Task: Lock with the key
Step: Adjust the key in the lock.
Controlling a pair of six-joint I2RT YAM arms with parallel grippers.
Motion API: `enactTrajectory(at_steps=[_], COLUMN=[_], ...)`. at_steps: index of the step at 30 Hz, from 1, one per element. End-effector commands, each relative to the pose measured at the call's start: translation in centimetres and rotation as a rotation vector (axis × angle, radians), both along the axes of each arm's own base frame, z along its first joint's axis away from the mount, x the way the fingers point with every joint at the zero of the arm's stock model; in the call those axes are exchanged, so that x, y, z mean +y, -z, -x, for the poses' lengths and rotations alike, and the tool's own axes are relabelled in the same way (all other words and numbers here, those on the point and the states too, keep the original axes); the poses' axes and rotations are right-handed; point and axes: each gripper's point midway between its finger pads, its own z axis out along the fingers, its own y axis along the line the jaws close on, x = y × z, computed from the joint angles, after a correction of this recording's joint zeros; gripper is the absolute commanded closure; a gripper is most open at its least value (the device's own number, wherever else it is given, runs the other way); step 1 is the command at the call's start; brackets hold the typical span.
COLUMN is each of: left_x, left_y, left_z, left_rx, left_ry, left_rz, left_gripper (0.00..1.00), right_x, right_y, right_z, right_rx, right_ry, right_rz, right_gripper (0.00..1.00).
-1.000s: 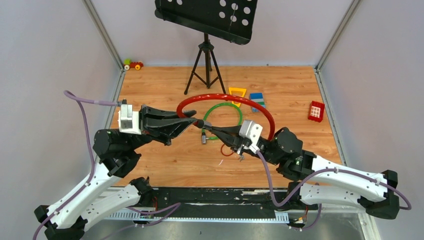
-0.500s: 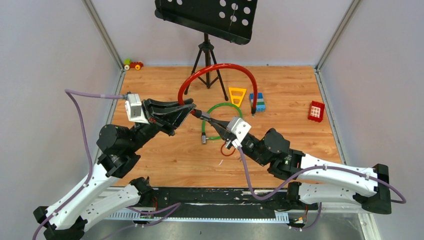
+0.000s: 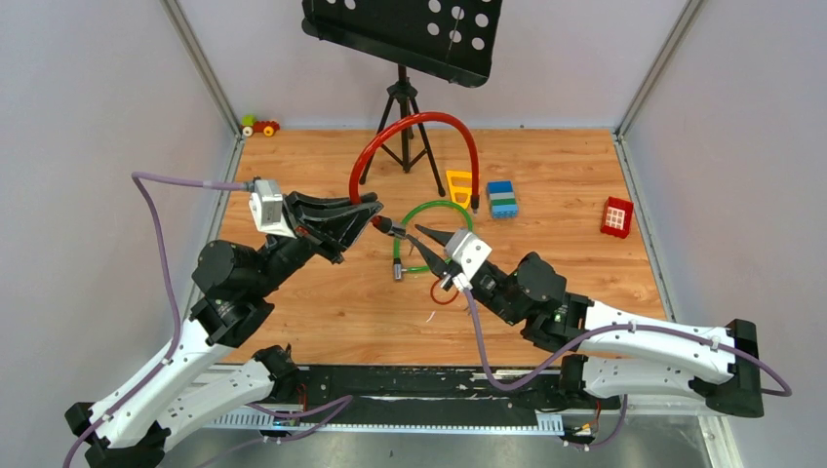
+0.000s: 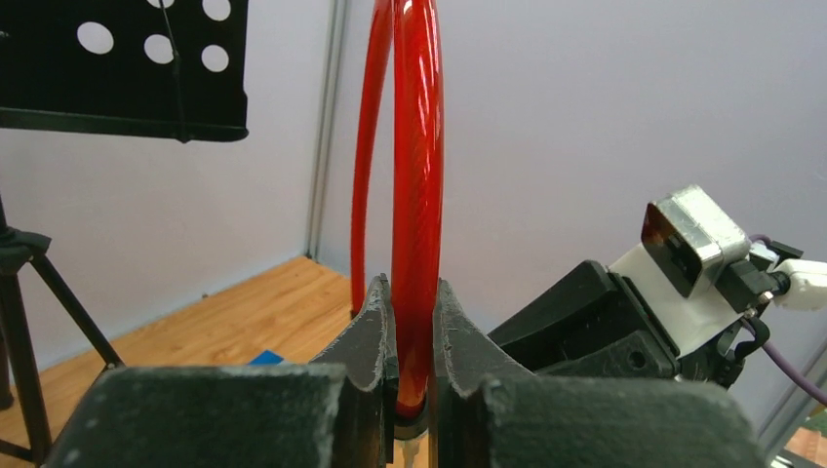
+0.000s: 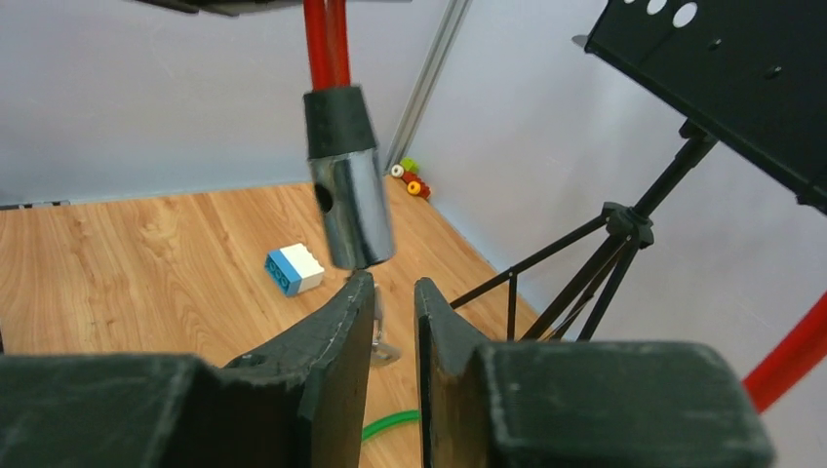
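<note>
Red cable [image 4: 417, 146] clamped in left pincer [image 4: 414, 297]; right pincer [image 5: 393, 288] slightly ajar.

Two robot arms, the left arm [image 3: 166, 375] and the right arm [image 3: 649, 341], are wearing smooth white shells along their long links, with chunky black housings bulging at every joint. A thin purple-grey cable [image 3: 195, 182] is looping loosely off each one and running to a small white camera block [image 3: 265, 208] at the wrist. The left gripper [image 3: 374, 216] and the right gripper [image 3: 421, 232] are each ending in two matte black, wedge-shaped fingers with a grainy surface
</note>
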Motion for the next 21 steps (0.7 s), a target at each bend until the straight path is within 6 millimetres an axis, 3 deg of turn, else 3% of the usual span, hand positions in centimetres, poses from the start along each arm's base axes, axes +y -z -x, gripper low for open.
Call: enactTrajectory(at_steps=[1, 5, 13, 17, 21], left_x=[1.1, 1.4, 2.9, 4.4, 5.6], left_y=[-3.3, -3.6, -4.2, -4.4, -4.3], left_z=[1.6, 1.7, 1.0, 0.1, -0.8], left_rx=[-0.071, -0.07, -0.056, -0.03, 0.011], left_ry=[0.022, 0.023, -0.05, -0.124, -0.189], left_rz=[0.083, 0.109, 0.176, 0.248, 0.287], left_gripper=[1.0, 1.0, 1.0, 1.0, 1.0], right_x=[-1.1, -0.7, 0.3, 0.0, 1.0], right_y=[-3.4, -3.2, -1.7, -1.6, -1.6], right_z=[0.6, 1.0, 0.9, -0.6, -1.0], right_rx=[-0.048, -0.06, -0.062, -0.059, -0.099], right_ry=[-0.018, -0.045, -0.054, 0.063, 0.12], right_rz=[-0.106, -0.091, -0.051, -0.123, -0.167], right_gripper=[0.73, 0.63, 0.64, 0.64, 0.64])
